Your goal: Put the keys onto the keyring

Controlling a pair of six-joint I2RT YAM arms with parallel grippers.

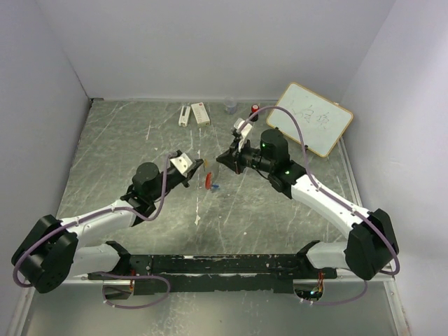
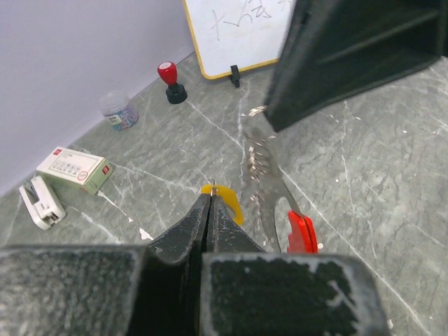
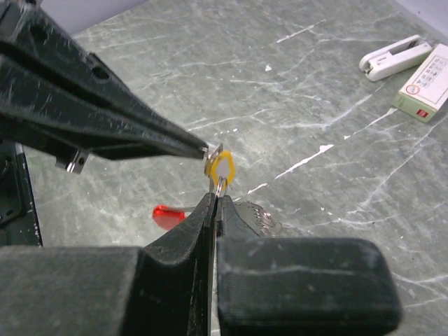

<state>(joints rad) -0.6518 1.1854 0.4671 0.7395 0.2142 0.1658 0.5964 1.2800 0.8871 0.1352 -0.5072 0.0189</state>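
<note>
Right gripper (image 3: pixel 214 201) is clamped tight, but not on the yellow key (image 3: pixel 222 168), which is at the left gripper's fingertips. Left gripper (image 3: pixel 202 149) enters my right wrist feed from the left side, jaws pressed together, and its tip holds the yellow key. A small metal bit sits right at that contact, and I cannot tell whether it is pinched.

On the overhead feed I see the two grippers facing each other tip to tip, with a gap between them, above the middle of the desk (image 1: pixel 126 140). The keyring (image 1: pixel 208 180) is just below that gap, its red tag pointing toward the arm bases with the blue tab beside it. I cannot tell whether it hangs or lies on the desk. From the left wrist feed, the red tag shows just right of the closed fingers.

Along the far edge sit a stapler (image 1: pixel 184 115), a small box (image 1: pixel 200 113), a red-capped stamp (image 1: pixel 255 108) and a whiteboard (image 1: pixel 309 117).
</note>
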